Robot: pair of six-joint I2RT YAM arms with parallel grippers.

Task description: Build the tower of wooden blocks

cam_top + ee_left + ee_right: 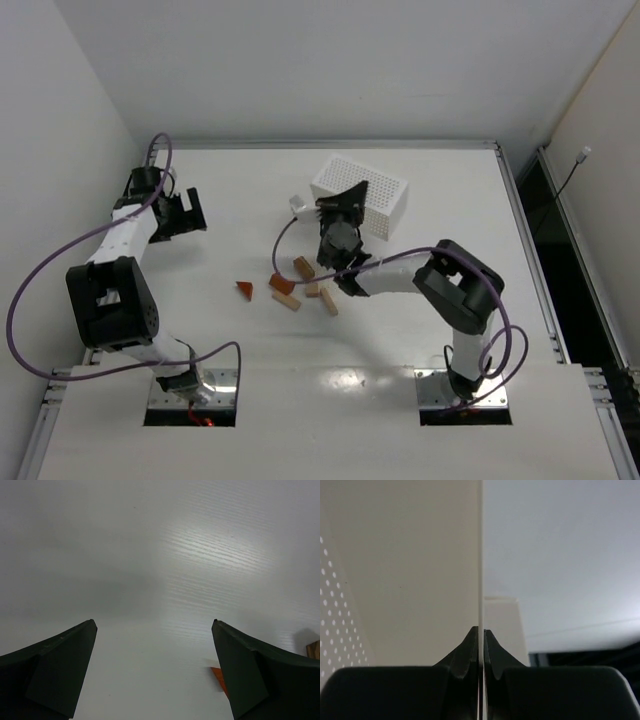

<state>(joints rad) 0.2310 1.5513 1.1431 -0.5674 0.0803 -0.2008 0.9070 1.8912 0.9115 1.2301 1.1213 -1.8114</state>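
The wood blocks lie loose on the table in the top view, with no tower standing. A red wedge [244, 288] is at the left, a reddish-brown piece [281, 284] beside it, and tan bars [303, 267] [328, 303] to its right. My right gripper [343, 205] [481, 629] is shut on the thin wall of the white perforated tray [375, 195] [400, 555], just behind the blocks. My left gripper [185, 215] [154, 622] hangs open over bare table, far left of the blocks. The red wedge [216, 672] peeks out beside its right finger.
My right arm's white camera mount shows left of the tray. A tan block's corner [314, 649] shows at the right edge of the left wrist view. The table's raised rim [505, 170] runs along the right and back sides.
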